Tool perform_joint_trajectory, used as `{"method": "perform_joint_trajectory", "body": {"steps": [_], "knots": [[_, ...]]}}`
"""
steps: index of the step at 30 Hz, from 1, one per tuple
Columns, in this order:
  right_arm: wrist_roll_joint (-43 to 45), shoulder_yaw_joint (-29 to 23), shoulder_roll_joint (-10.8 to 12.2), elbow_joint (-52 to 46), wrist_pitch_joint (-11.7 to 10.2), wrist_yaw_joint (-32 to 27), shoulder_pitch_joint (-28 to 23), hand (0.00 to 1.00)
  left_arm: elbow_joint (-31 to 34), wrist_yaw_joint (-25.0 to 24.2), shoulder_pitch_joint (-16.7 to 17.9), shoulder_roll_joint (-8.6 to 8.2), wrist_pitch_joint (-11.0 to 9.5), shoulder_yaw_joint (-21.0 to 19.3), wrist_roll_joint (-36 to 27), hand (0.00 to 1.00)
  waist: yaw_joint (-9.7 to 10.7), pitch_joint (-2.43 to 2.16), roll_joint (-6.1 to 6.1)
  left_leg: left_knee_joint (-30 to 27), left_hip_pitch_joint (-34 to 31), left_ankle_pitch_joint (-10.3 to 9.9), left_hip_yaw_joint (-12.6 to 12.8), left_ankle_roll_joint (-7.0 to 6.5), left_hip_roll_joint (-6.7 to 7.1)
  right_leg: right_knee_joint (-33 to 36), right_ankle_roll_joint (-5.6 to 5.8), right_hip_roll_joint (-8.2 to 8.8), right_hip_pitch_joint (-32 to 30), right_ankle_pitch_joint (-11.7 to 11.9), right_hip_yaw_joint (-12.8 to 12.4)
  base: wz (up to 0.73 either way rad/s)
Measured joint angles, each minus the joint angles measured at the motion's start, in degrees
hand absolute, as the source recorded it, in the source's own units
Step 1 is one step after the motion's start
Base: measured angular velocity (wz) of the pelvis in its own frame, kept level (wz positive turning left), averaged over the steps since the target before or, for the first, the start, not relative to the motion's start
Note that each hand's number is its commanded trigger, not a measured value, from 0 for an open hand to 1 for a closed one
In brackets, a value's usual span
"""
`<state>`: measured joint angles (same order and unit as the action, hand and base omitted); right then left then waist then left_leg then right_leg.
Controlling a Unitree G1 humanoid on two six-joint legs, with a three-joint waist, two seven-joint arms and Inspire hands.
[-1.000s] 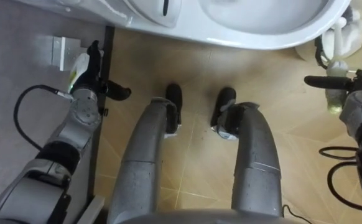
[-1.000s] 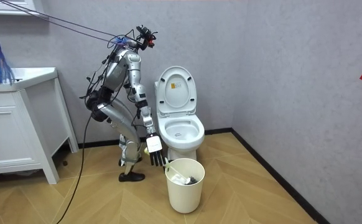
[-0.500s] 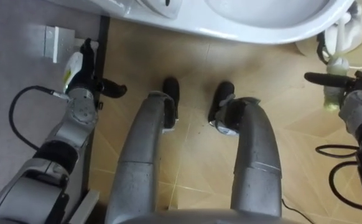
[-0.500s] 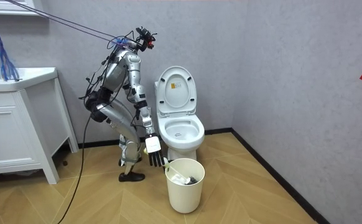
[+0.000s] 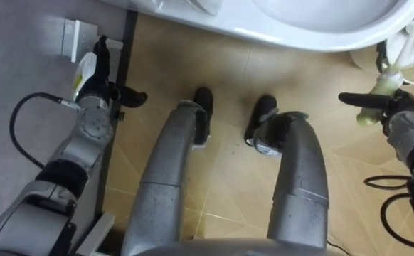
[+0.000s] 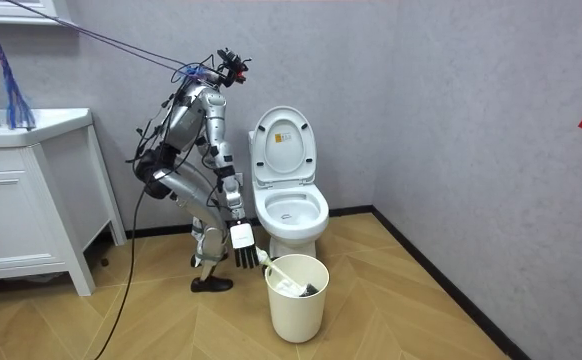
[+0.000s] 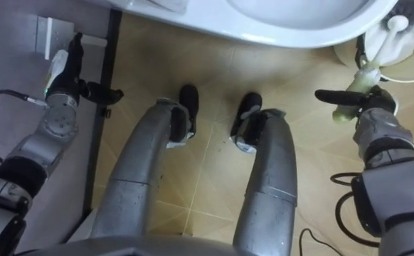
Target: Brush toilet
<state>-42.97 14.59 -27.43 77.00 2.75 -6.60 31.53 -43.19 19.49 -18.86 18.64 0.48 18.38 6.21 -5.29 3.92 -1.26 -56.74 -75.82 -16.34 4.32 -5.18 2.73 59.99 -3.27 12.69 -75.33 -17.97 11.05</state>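
While the toilet brush (image 6: pixel 277 267) leaned in the white bin (image 6: pixel 297 305) beside the toilet (image 6: pixel 289 210), its handle end just by your right hand (image 5: pixel 400 108), which hung straight-fingered and empty, you could expect a light, stiff, slick rod, best gripped high on the handle, with your left hand (image 5: pixel 99 85) idle and loosely spread.

Toilet open, brush parked in the bin

White toilet (image 6: pixel 289 208) against the grey wall, lid and seat flipped up, bowl open. The brush (image 7: pixel 367 71) has a pale handle and sits tilted in the cream bin (image 6: pixel 297 300) just in front of the bowl, handle end poking out over the rim.
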Motion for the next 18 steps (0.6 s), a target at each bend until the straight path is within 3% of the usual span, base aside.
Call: {"method": "perform_joint_trajectory", "body": {"steps": [2, 3, 4, 5, 11, 18], "knots": [[-0.85, -0.09, -0.18, 0.1, 0.43, 0.8, 0.0, 0.0, 0.55, -0.39, 0.22, 0.0, 0.41, 0.0, 0.0, 0.0, -0.18, -0.03, 0.16, 0.0, 0.0, -0.01, 0.06, -0.02, 0.12, 0.11, 0.1, 0.13, -0.05, -0.06, -0.08, 0.0], [-1.31, -0.09, -0.25, 0.16, 0.52, 1.04, 0.0, 0.29, 0.58, -0.51, 0.22, 0.0, 0.46, 0.0, -0.01, 0.0, -0.29, -0.03, 0.16, -0.01, 0.0, -0.01, 0.08, -0.03, 0.14, 0.15, 0.12, 0.15, -0.06, -0.07, -0.11, 0.0], [-2.24, -0.03, -0.3, 0.42, 0.57, 1.46, 0.0, 0.49, 0.59, -0.84, 0.22, 0.0, 0.46, 0.01, -0.08, 0.0, -0.53, -0.03, 0.16, -0.04, 0.0, -0.01, 0.1, -0.04, 0.18, 0.24, 0.13, 0.18, -0.08, -0.12, -0.12, 0.0], [-3.06, 0.1, -0.37, 0.79, 0.71, 1.75, 0.03, 1.0, 0.6, -1.32, 0.15, 0.0, 0.46, 0.14, -0.73, 0.0, -0.91, -0.03, 0.16, -0.17, 0.01, -0.03, 0.11, -0.06, 0.22, 0.45, 0.11, 0.22, -0.1, -0.22, -0.1, 0.05], [-8.98, 0.47, -1.68, 0.98, 1.91, 1.76, 0.28, 1.0, 0.59, -1.74, 0.82, 0.03, 1.23, 1.07, -2.26, 0.0, -1.61, -0.03, 0.15, -1.02, -0.03, -0.18, 0.27, -0.16, 0.99, 2.43, 0.02, 1.38, -0.46, -1.24, -0.11, 0.09], [-13.26, 0.43, -2.44, 0.72, 3.17, -0.64, 1.33, 1.0, 0.61, -0.63, 1.0, 0.07, 1.87, 2.07, -2.26, 0.0, -1.31, -0.03, 0.15, -2.04, -0.88, -0.34, 0.5, -0.3, 0.51, 2.93, -0.04, 1.14, -1.26, -1.24, -0.19, -0.03]]}}
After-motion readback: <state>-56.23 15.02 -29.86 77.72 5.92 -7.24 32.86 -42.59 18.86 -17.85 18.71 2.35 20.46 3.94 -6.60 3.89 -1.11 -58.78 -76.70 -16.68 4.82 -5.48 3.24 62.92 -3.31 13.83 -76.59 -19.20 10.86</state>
